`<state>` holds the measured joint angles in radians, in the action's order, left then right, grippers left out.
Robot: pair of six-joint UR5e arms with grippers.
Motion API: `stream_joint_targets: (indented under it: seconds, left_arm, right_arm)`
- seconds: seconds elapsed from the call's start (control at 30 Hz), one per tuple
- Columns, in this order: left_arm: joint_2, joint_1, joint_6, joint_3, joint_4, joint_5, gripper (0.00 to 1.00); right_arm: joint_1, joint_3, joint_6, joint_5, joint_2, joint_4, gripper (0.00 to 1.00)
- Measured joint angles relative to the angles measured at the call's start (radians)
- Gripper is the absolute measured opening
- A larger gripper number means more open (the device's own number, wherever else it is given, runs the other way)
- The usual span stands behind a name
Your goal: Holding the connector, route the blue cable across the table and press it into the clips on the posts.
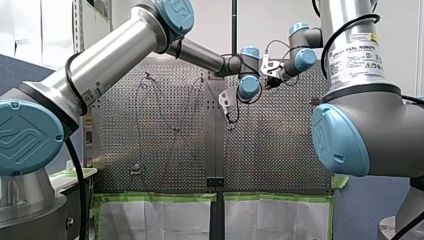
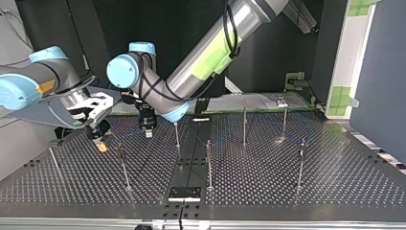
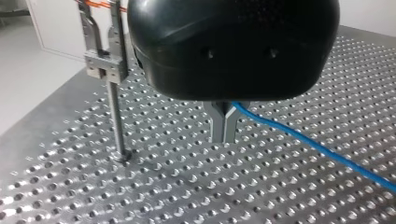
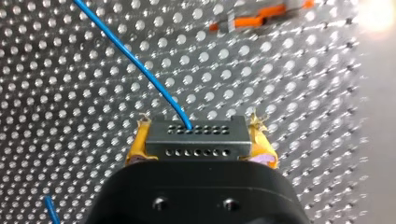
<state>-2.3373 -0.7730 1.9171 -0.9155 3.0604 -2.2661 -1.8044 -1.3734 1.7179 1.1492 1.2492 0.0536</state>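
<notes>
Two white sheets (image 1: 155, 217) edged in green tape hung side by side along the front view's lower part. A small black plate (image 2: 184, 193) lay flat at the top view's lower middle, and a dark lead (image 2: 181, 211) seemed to run from it. At that view's right stood a white panel (image 2: 352, 52) with green tape patches, beside a blue-grey partition (image 2: 383, 72).

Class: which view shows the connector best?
Right wrist view: the connector sits between the right gripper's yellow pads, blue cable leaving it. Front and top show only that gripper; left wrist only cable.
</notes>
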Motion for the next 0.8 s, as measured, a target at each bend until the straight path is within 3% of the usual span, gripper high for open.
stream_joint_targets:
  seconds: [0.47, 0.8]
  left_arm:
    - [0.012, -0.001, 0.000, 0.003, -0.004, 0.008, 0.00]
    - [0.035, 0.017, -0.005, 0.010, -0.034, 0.035, 0.00]
  right_arm:
    - [-0.001, 0.034, 0.004, -0.020, 0.060, 0.037, 0.00]
    - [0.003, 0.035, 0.009, -0.022, 0.069, 0.041, 0.00]
